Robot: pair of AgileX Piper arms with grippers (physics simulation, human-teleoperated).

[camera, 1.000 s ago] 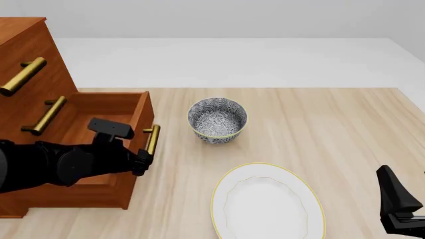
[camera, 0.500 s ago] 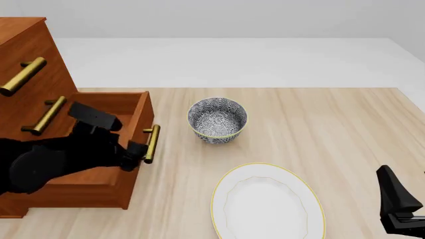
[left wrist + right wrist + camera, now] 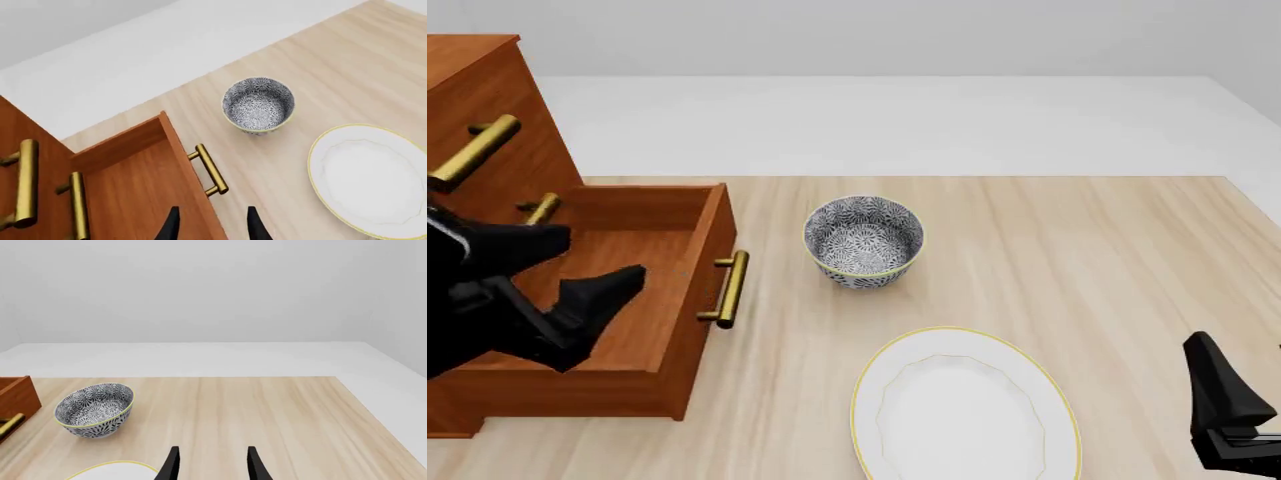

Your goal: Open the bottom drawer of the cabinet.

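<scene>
The cabinet [image 3: 487, 110] stands at the table's left edge. Its bottom drawer [image 3: 647, 300] is pulled out, showing its wooden inside [image 3: 137, 192] and its brass handle [image 3: 729, 289] [image 3: 209, 170]. My left gripper [image 3: 598, 255] is open and empty. It hovers above the open drawer, left of the handle and apart from it. In the left wrist view its fingertips [image 3: 171, 226] frame the drawer's front edge. My right gripper [image 3: 1217, 385] is open and empty at the table's near right corner. It also shows in the right wrist view [image 3: 212, 465].
A patterned bowl [image 3: 864, 241] [image 3: 258, 104] [image 3: 94, 409] stands right of the drawer handle. A white plate with a yellow rim [image 3: 965, 412] [image 3: 370, 177] lies at the front middle. The two upper drawers' brass handles [image 3: 475, 150] stick out above.
My left gripper has drawn back from the drawer handle, to the left and upward over the drawer. The drawer stays open. The right arm has not moved.
</scene>
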